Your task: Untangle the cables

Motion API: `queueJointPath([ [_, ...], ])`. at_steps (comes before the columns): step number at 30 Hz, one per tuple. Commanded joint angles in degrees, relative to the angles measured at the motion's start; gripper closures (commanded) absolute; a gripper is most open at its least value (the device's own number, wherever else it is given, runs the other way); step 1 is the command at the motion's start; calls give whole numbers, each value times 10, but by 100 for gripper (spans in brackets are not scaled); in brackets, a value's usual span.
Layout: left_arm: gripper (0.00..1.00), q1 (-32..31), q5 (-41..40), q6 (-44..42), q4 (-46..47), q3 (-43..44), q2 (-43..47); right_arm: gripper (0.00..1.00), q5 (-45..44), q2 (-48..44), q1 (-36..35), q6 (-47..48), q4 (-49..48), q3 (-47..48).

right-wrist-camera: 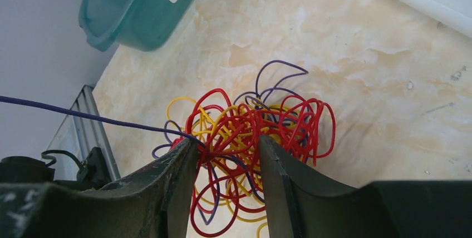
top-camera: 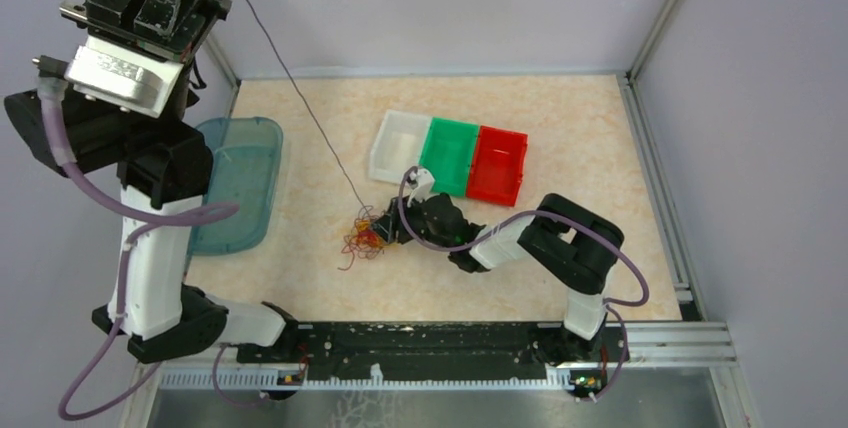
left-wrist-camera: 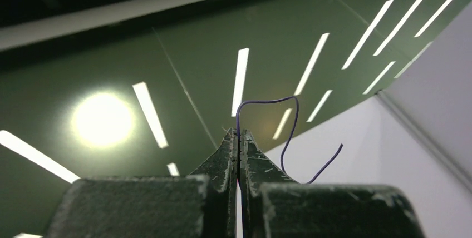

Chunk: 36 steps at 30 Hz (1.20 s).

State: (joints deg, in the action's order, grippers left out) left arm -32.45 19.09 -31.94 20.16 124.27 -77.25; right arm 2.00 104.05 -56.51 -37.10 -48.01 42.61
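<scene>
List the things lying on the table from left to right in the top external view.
Teal tub → tangle of cables → white bin → green bin → red bin.

A lab test cell: aluminium frame (top-camera: 655,23), plain panel walls (top-camera: 450,8), marbled table (top-camera: 430,293).

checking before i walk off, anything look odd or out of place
One dark purple strand runs taut from the tangle up to the shut left gripper, high overhead; the right gripper clamps the tangle. Nothing spilled.
</scene>
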Motion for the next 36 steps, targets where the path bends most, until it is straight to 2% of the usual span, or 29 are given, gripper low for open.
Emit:
queueJointPath([
  [1,100,-2,-3,-132,156,25,-25,55,-37,1,-8,16,-3,-25],
  [5,100,-3,14,-229,223,61,-65,54,-52,-4,-8,21,-3,-37],
  [8,100,-3,70,-301,270,80,-91,54,-58,-4,-8,22,-3,-44],
  [14,100,-3,167,-402,264,108,-118,53,-70,-12,-8,23,-9,-67],
  [18,100,-4,242,-497,229,221,-183,52,-78,-11,-8,21,-19,-85],
  [20,100,-3,251,-476,234,204,-176,52,-80,-16,-8,20,-27,-93],
  [25,100,-3,206,-468,185,-1,-56,48,-87,-84,-8,41,-10,-91],
  [28,100,-3,184,-461,139,-68,-23,43,-88,-146,-8,59,29,-75],
  [36,100,-3,113,-406,-44,-55,-22,31,-108,-242,-7,110,116,-25],
])
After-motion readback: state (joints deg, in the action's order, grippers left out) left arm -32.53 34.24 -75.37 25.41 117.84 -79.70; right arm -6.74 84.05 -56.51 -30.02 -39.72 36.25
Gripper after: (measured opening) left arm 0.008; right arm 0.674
